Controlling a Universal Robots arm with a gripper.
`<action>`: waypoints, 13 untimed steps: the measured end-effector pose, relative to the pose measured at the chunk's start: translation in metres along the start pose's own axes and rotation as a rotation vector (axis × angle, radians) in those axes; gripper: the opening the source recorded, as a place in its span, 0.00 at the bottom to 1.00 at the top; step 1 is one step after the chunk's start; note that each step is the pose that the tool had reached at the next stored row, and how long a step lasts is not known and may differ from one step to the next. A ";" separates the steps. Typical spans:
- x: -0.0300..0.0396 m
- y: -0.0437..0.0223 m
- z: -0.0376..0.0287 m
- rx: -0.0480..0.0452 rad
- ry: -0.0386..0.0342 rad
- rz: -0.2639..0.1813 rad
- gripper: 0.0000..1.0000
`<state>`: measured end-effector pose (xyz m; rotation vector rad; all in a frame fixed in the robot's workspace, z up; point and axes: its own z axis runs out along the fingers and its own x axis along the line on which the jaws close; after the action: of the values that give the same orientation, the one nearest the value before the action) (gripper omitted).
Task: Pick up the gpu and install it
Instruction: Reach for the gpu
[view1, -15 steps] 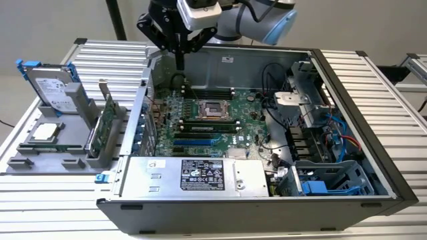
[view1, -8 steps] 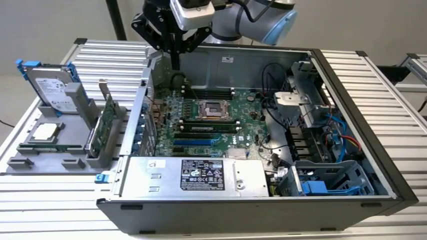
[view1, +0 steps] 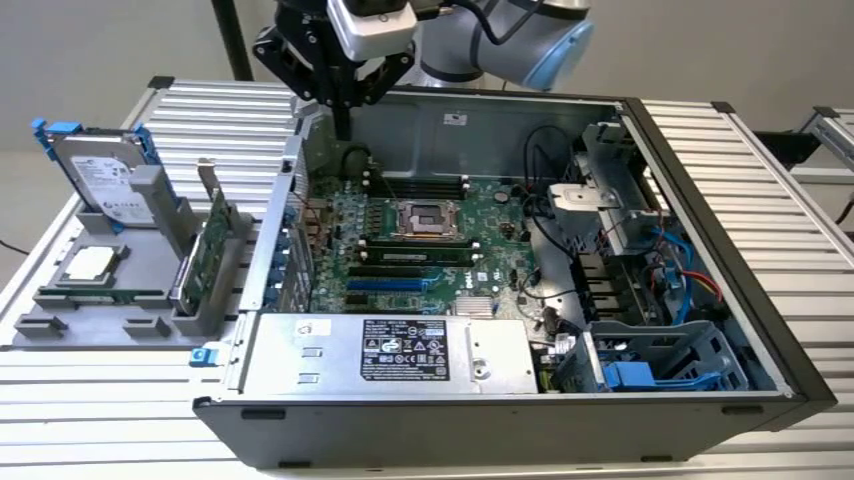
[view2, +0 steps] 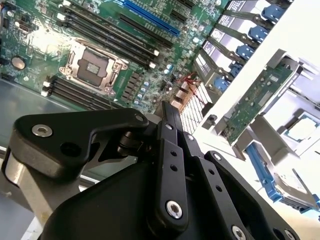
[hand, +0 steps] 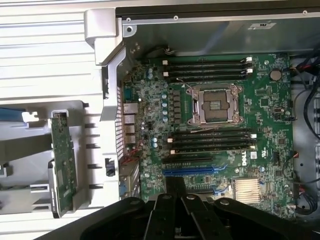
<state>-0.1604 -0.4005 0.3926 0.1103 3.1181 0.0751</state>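
Note:
The gpu (view1: 214, 250) is a thin green card with a silver bracket. It stands on edge in a grey holder (view1: 134, 300) on the exterior view's left, outside the case. Both wrist views show it as well: gpu (view2: 255, 100), gpu (hand: 62, 160). My gripper (view1: 343, 128) hangs above the back left corner of the open computer case (view1: 694, 330), well apart from the card. Its black fingers (view2: 167, 115) lie together with nothing between them. In the first wrist view the gripper (hand: 175, 184) is over the motherboard (hand: 210, 125) near the blue slot (hand: 187, 170).
A silver hard drive with blue rails (view1: 104, 178) stands in the holder behind the card, with a processor chip (view1: 91, 262) and a narrow memory stick (view1: 87, 294) beside it. A power supply (view1: 387, 350) and cables (view1: 667, 270) fill the case's front and right.

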 end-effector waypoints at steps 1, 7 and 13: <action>0.0010 -0.0001 0.0000 0.0000 -0.0001 0.000 0.00; 0.0070 -0.0008 -0.0002 -0.0001 0.0000 0.000 0.00; 0.0138 -0.0015 -0.0003 -0.0002 -0.0001 0.000 0.00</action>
<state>-0.1743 -0.4010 0.3926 0.1104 3.1180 0.0754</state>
